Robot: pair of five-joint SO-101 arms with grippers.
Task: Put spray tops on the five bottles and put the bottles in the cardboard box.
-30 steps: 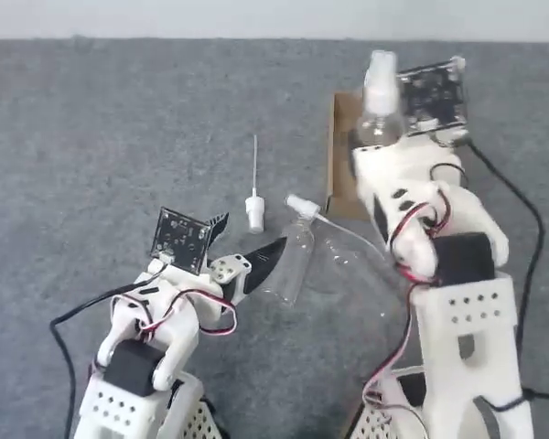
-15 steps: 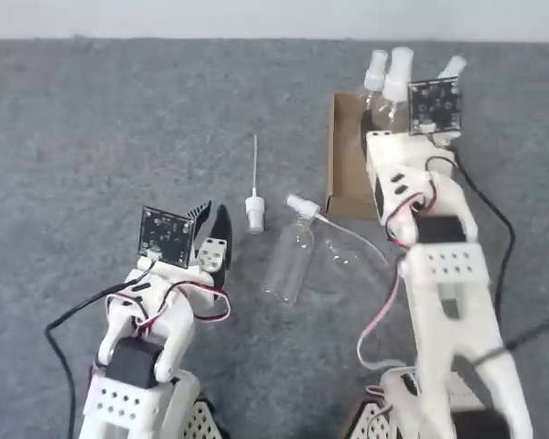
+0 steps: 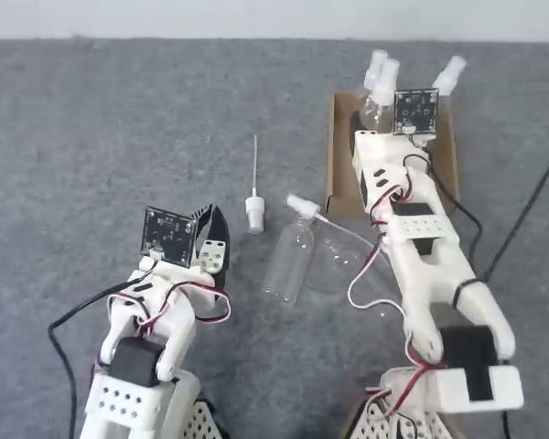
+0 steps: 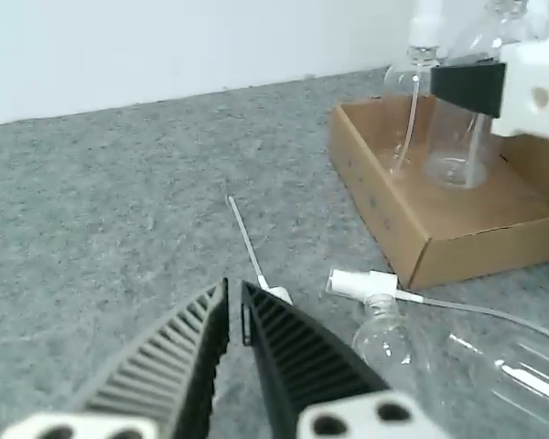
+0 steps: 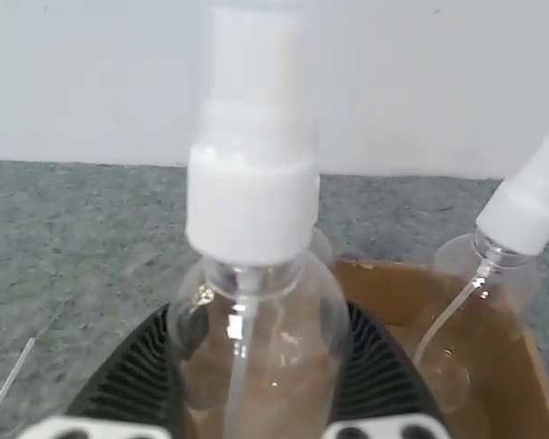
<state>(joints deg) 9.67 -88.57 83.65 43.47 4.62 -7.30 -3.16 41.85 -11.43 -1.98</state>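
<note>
My right gripper is shut on a clear bottle with a white spray top and holds it upright over the cardboard box. Two more capped bottles stand in the box, one of them the bottle at its far right. My left gripper is shut and empty, near a loose spray top. An uncapped bottle lies on the carpet, a second one beside it, with another spray top at their necks.
Grey carpet covers the table, with open room to the left. The loose spray top's thin tube points away from the arms. Cables trail off the right arm near the box's right side.
The right arm has stretched forward and carried its bottle down into the box. The left gripper drew back from the lying bottle to the left and closed.
</note>
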